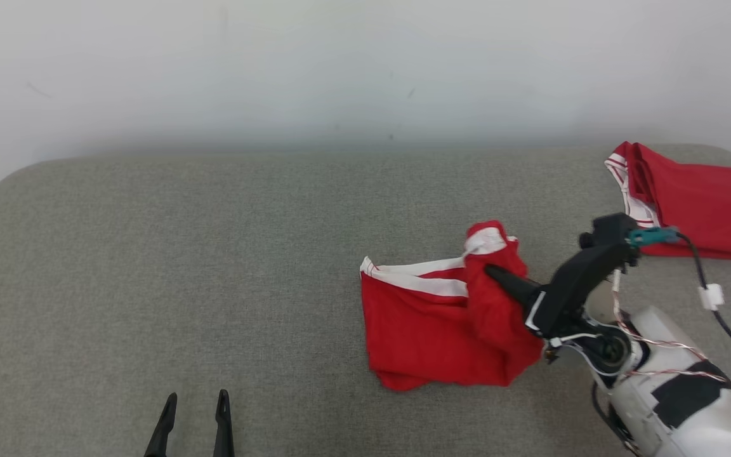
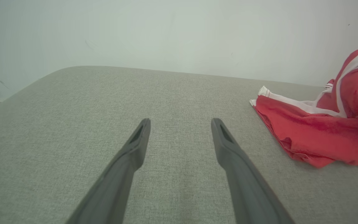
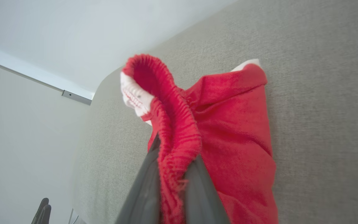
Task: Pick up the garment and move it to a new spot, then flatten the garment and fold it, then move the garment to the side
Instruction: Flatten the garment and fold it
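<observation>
Right tool [image 1: 495,276]: I had it clamped on the red shorts [image 1: 422,324]. Its two fingers were almost together, with a ridge of the gathered elastic waistband [image 3: 172,124] pinched between them.

Left tool [image 1: 195,406]: Its fingers stood parted at their widest gap with nothing between them. It sat at the near edge, left of centre, pointing away from me across bare cloth. I could not tell whether the tips touched the surface.

Shorts: They lay right of centre on the grey cloth-covered table [image 1: 181,254]. The waistband end was raised and bunched around the right tool, and the rest slumped onto the surface in soft folds, not flat.

Long axis: It ran roughly left to right in the head view. A white-striped hem corner [image 1: 367,265] was the point reaching farthest left.

Key relation: The shorts lay ahead and well to the right of the left tool, well apart from it. The right arm was the nearer one and already had hold of them. That free hem corner was the part facing the left tool.

Second garment [image 1: 708,203]: This was another red piece with white trim, lying folded at the far right edge, apart from the shorts.

My read of the step: I judged the folding to be under way, with the waistband end being lifted over.

Risk: One pinch on bunched elastic could slip, or the trailing cloth could drag and twist.
</observation>
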